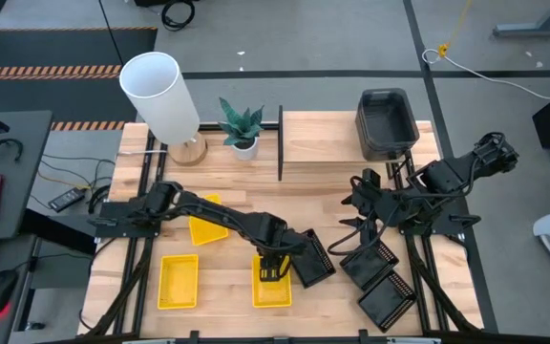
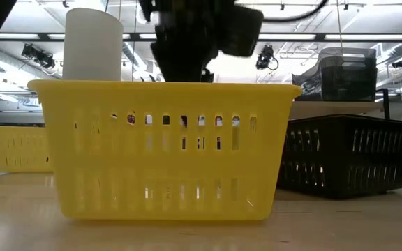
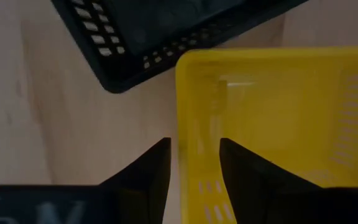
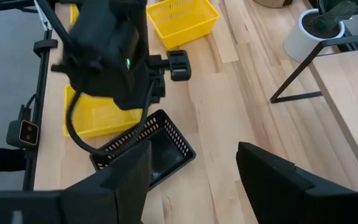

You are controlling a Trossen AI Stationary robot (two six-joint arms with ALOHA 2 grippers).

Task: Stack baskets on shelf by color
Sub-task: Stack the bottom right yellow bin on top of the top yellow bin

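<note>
My left gripper (image 1: 273, 269) is closing on the near-centre yellow basket (image 1: 272, 287). Its fingers (image 3: 148, 177) stand either side of the basket's far short wall (image 3: 197, 112), one outside and one inside. That basket (image 2: 166, 150) rests flat on the table. Two more yellow baskets (image 1: 179, 280) (image 1: 208, 227) lie to the left. Three black mesh baskets (image 1: 313, 258) (image 1: 370, 263) (image 1: 390, 298) lie to the right. Dark grey baskets (image 1: 387, 122) are stacked on the shelf (image 1: 332, 143). My right gripper (image 1: 359, 205) (image 4: 194, 146) hangs open over the table's right half.
A white lamp (image 1: 160, 91) and a potted plant (image 1: 242, 126) stand at the far left of the table, beside the shelf's black side frame (image 1: 281, 143). One black mesh basket (image 3: 166, 37) lies right next to the yellow basket under my left gripper.
</note>
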